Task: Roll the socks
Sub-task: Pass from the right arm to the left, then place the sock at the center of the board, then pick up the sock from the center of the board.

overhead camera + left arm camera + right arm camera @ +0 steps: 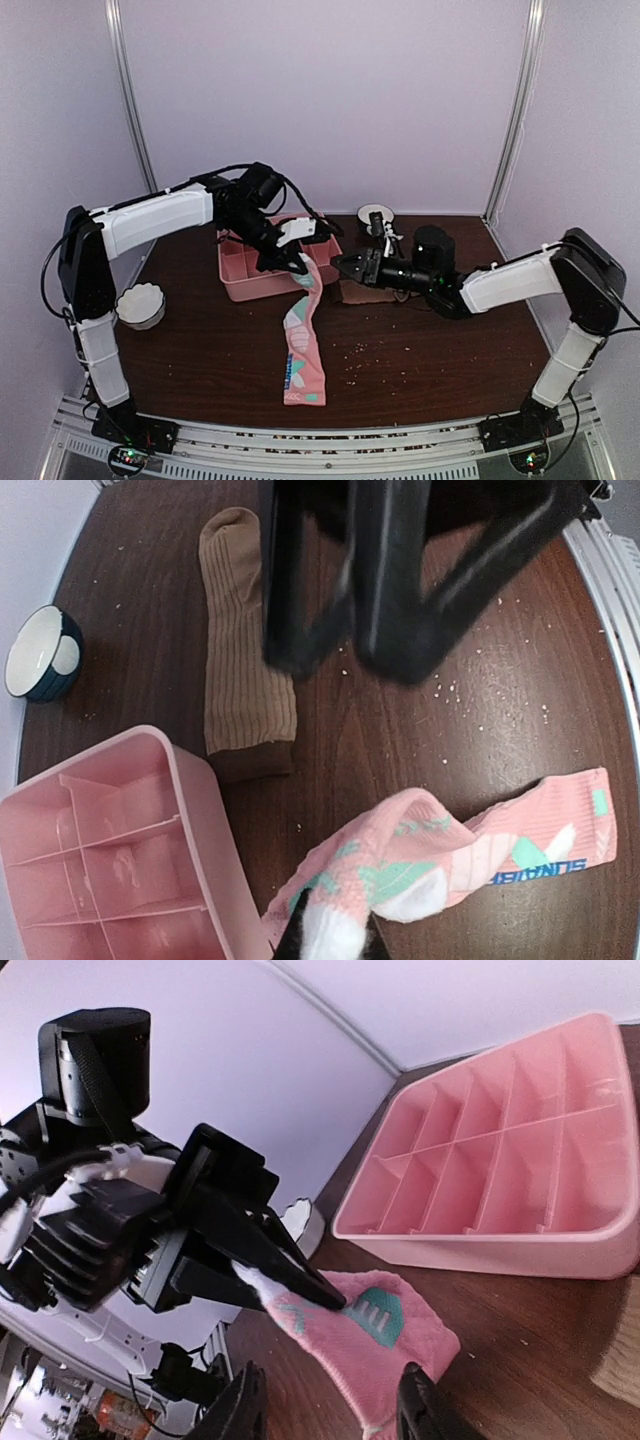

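Note:
The pink sock with teal and white patches lies lengthwise on the dark table, its far end lifted. My left gripper is shut on that end, pinching the white tip beside the pink tray. In the right wrist view its black fingers clamp the pink sock. My right gripper is open, its fingertips just to the right of the sock's raised end without closing on it. The tan-brown sock lies flat on the table, under the right gripper in the top view.
The pink compartmented tray sits just behind the sock's lifted end. A white scalloped bowl is at the left. A dark bowl with a white inside stands at the back. Crumbs are scattered over the table.

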{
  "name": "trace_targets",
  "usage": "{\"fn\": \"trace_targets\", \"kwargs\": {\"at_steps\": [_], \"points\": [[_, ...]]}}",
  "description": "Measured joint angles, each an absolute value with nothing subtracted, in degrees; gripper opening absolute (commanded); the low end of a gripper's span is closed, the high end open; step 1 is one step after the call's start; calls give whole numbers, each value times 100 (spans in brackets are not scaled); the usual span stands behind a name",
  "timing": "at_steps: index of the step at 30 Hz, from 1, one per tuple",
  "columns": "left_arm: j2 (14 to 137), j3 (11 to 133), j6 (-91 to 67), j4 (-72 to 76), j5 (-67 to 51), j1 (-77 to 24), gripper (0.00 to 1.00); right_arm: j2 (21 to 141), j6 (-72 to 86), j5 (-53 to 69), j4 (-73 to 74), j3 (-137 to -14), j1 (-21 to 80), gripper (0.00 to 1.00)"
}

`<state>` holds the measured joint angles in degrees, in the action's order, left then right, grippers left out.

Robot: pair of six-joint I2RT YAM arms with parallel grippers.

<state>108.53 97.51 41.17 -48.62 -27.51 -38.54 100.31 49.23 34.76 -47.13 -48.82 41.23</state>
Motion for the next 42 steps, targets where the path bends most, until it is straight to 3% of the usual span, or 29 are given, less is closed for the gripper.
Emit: {"fn": "trace_targets", "kwargs": {"at_steps": [5,8,10,11,12,13,15,18,24,25,26,32,36,38,42], "points": [[11636,10534,4038,-4987,-2119,-4268,16,8167,3577,1752,-3264,-3820,4460,34],[12103,11098,3983,-5078,-1601,-4493,20,7415,3140,947,-2814,-3177,4950,31],[12339,11382,3977,-5111,-1234,-4619,32,7030,2989,451,-2521,-2770,5310,30],[12486,11559,3972,-5109,-987,-4709,39,6895,2967,233,-2368,-2613,5483,30],[12593,11679,3964,-5105,-803,-4783,53,6803,2943,21,-2231,-2497,5645,30],[12676,11762,4001,-5089,-650,-4847,75,6742,2928,-213,-2097,-2403,5824,31],[12822,11893,3977,-5024,-360,-4971,97,6713,2928,-565,-1907,-2331,6084,34],[12921,11928,3946,-4886,-21,-5116,98,6801,2991,-906,-1769,-2335,6396,44],[12870,12029,3922,-4578,432,-5133,98,7494,2971,-1420,-1278,-2897,6766,74],[12781,11939,3903,-4486,462,-5100,98,7566,2971,-1533,-1157,-3026,6805,91],[12661,11808,3874,-4410,493,-5061,98,7618,2963,-1667,-1031,-3166,6836,99],[11279,10630,3627,-4099,770,-4722,98,7373,3673,-3157,-104,-3632,6751,100],[10092,9520,3441,-3948,513,-4386,98,6864,3380,-3374,-91,-3494,6549,82],[9594,8969,3371,-3953,110,-4134,98,7024,3087,-3227,10,-3684,6578,95],[8781,7841,3378,-3959,-786,-3586,98,7887,2427,-2630,355,-4257,6757,88]]}}
